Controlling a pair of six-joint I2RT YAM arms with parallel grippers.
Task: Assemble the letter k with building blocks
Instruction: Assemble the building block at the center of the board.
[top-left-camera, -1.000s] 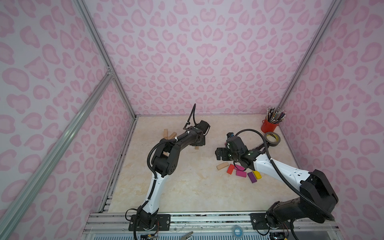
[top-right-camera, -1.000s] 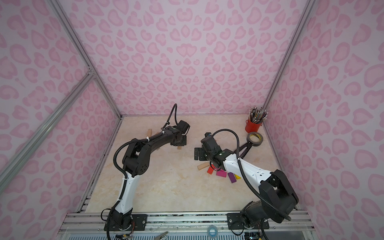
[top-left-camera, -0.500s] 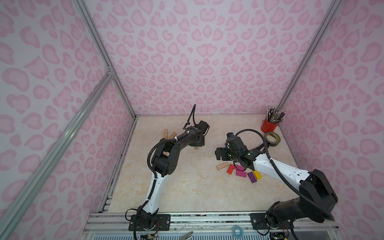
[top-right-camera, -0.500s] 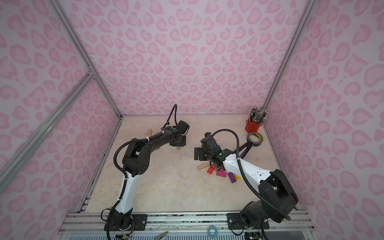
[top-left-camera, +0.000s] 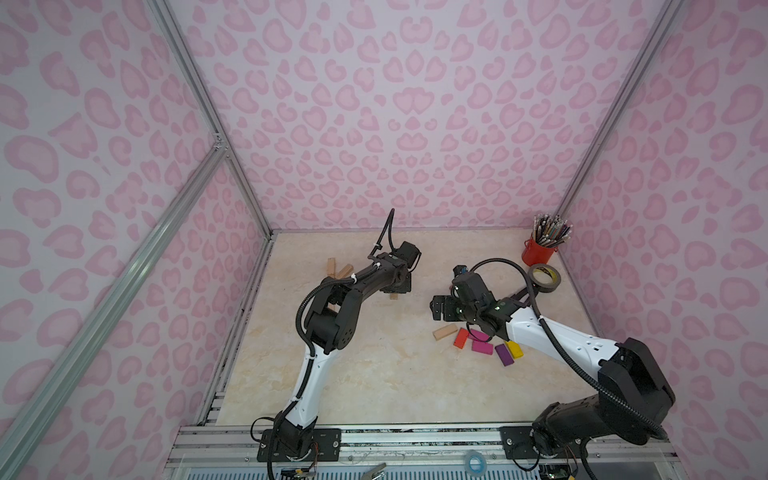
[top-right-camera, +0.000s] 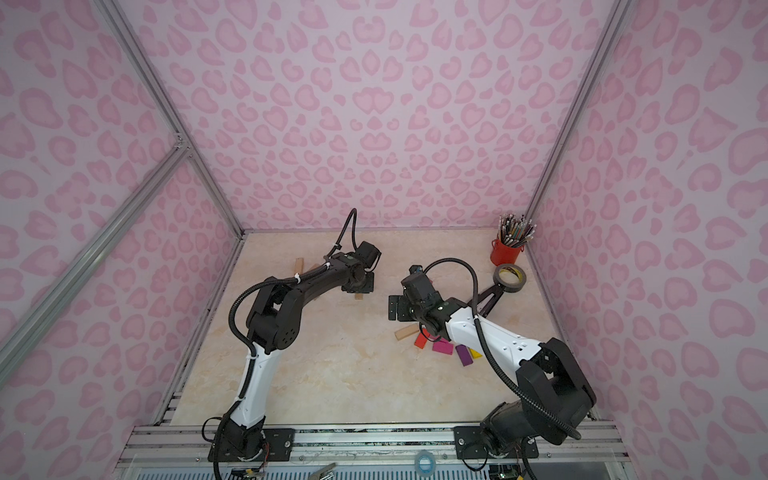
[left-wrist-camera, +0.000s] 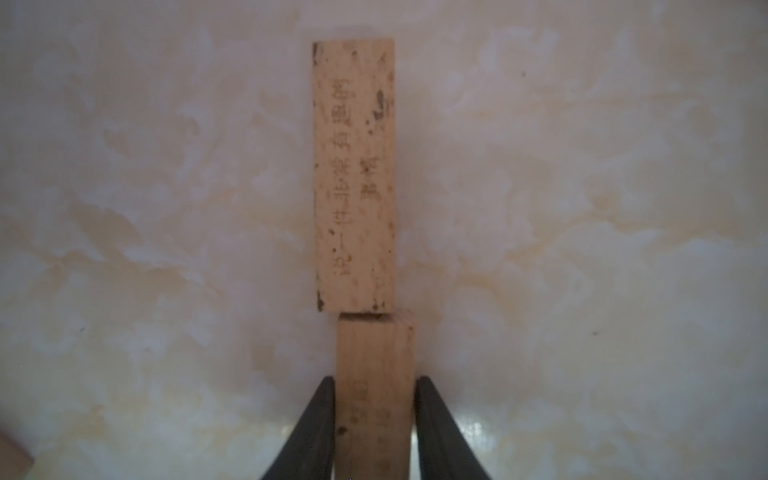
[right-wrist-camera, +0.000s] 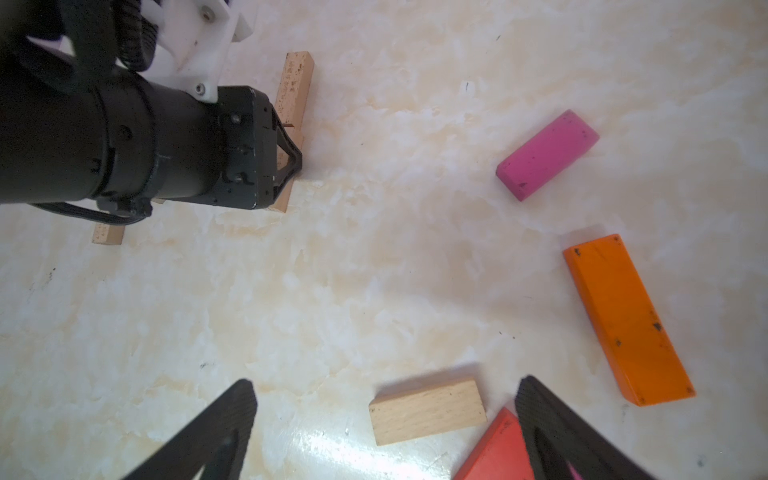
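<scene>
Change: against the pictures of a second ago, nothing of note is seen to have moved. Both arms are found in the same pose and no block has been shifted.
Meaning for the task: the setting down of a second stem piece is judged to be at its end, with the release not yet made. Only the upright of the k has been begun, and the two slanted strokes are yet to be laid.
Left end effector (left-wrist-camera: 375, 380): pinched on the long sides of the held block (left-wrist-camera: 376, 353), a plain wooden bar.
Held block against stem: its free end is butted to the end of the printed block (left-wrist-camera: 354, 174), which lies flat on the worktop (left-wrist-camera: 166, 208). The two are set in line, the held one offset slightly sideways.
Right end effector (right-wrist-camera: 386, 382): spread wide, nothing gripped.
Nearest piece to it: the loose plain block (right-wrist-camera: 428, 411) lies between the fingers, untouched and closer to one of them.
Others close by: the red block (right-wrist-camera: 494, 449), partly hidden by a finger, with the orange block (right-wrist-camera: 627, 320) and the magenta block (right-wrist-camera: 546, 153) apart from each other.
Reserve: two spare blocks (top-left-camera: 331, 266) are seen beyond the left arm.
</scene>
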